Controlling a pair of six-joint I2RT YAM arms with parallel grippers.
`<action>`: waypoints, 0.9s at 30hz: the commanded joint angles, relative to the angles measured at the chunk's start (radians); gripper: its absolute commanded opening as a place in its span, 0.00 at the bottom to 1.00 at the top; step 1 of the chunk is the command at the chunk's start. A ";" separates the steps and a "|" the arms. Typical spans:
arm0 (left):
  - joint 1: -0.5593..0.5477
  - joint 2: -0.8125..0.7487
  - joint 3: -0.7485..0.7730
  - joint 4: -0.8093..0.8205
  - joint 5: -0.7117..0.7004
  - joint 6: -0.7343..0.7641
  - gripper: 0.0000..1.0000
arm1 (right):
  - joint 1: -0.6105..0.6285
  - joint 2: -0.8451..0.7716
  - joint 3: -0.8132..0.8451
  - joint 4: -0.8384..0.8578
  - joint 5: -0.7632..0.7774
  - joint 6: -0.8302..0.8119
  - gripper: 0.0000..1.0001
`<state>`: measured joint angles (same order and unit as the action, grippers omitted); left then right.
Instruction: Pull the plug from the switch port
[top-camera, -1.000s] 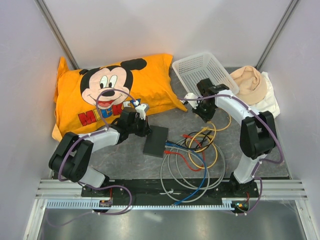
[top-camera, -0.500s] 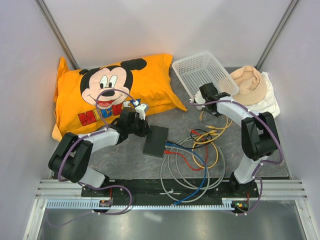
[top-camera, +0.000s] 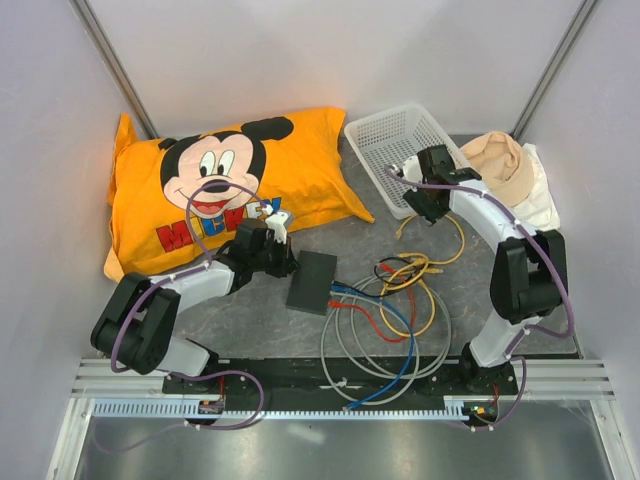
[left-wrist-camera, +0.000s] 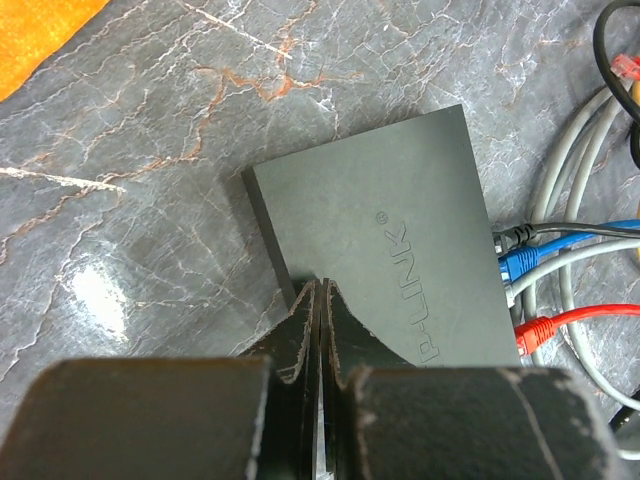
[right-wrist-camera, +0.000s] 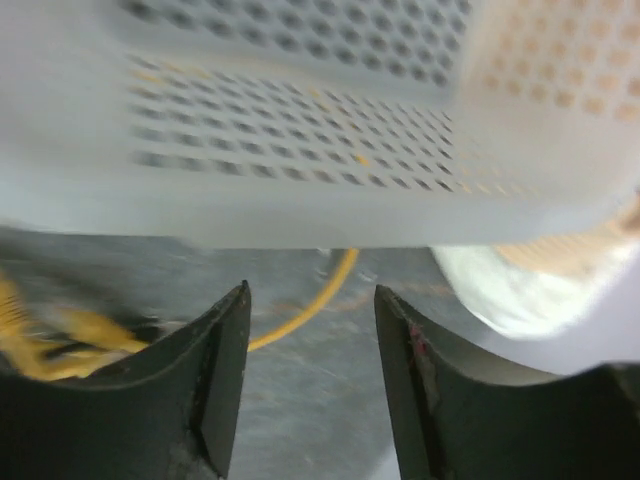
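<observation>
The black switch (top-camera: 312, 282) lies flat on the table. In the left wrist view the switch (left-wrist-camera: 390, 240) has blue (left-wrist-camera: 518, 263), red (left-wrist-camera: 535, 330) and grey plugs in its far edge. My left gripper (left-wrist-camera: 320, 292) is shut, its tips pressed on the switch's near edge; it shows in the top view too (top-camera: 290, 264). My right gripper (top-camera: 420, 208) is open and empty, beside the white basket. A yellow cable (right-wrist-camera: 310, 305) runs on the table between its fingers, and its loose coil (top-camera: 430, 262) lies apart from the switch.
A white mesh basket (top-camera: 398, 148) stands right behind the right gripper and fills the top of the right wrist view (right-wrist-camera: 300, 130). A beige and white cloth (top-camera: 505, 175) lies at the right. An orange pillow (top-camera: 220, 190) lies at the back left. Coiled cables (top-camera: 385, 335) lie right of the switch.
My right gripper has moved back and right, up against the basket. The yellow cable has shifted right with it. The left gripper stays on the switch.
</observation>
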<state>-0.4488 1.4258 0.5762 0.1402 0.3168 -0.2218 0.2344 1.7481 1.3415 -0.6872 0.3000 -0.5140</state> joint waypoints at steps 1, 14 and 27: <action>0.007 -0.036 -0.003 -0.002 -0.005 0.007 0.02 | 0.020 -0.134 0.038 -0.069 -0.506 0.130 0.62; 0.029 -0.165 0.198 -0.443 0.422 0.202 0.02 | 0.321 0.122 0.085 -0.126 -0.817 0.199 0.27; -0.289 -0.068 0.180 -0.664 0.243 0.869 0.02 | 0.301 0.292 0.197 -0.146 -0.868 0.275 0.25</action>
<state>-0.7219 1.3319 0.7994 -0.5022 0.6456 0.3977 0.5465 2.0003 1.5013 -0.8249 -0.4976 -0.2855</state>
